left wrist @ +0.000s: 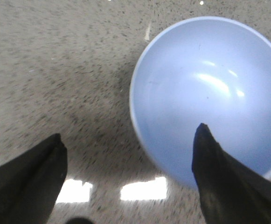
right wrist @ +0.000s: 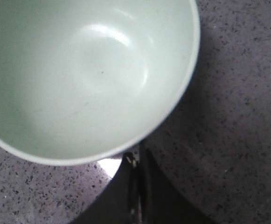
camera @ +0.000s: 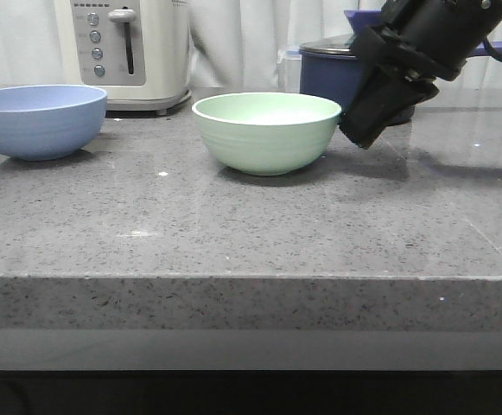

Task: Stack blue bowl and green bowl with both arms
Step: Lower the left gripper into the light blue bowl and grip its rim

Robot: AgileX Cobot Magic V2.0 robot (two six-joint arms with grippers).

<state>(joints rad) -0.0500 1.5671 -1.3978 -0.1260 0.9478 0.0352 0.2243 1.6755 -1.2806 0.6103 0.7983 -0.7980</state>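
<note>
The blue bowl (camera: 39, 121) stands at the far left of the grey stone counter. In the left wrist view it (left wrist: 210, 93) is empty, seen from above. My left gripper (left wrist: 128, 130) is open above it, one finger over the bowl's inside and the other over the counter beside it; the front view does not show this gripper. The green bowl (camera: 266, 134) stands mid-counter, empty (right wrist: 79, 70). My right gripper (camera: 359, 134) is low at the bowl's right side, its fingers pressed together (right wrist: 136, 161) just outside the rim, with nothing visibly between them.
A white toaster (camera: 125, 52) stands at the back left. A dark navy saucepan (camera: 337, 73) sits behind my right arm. The counter's front edge (camera: 251, 277) runs across the near side.
</note>
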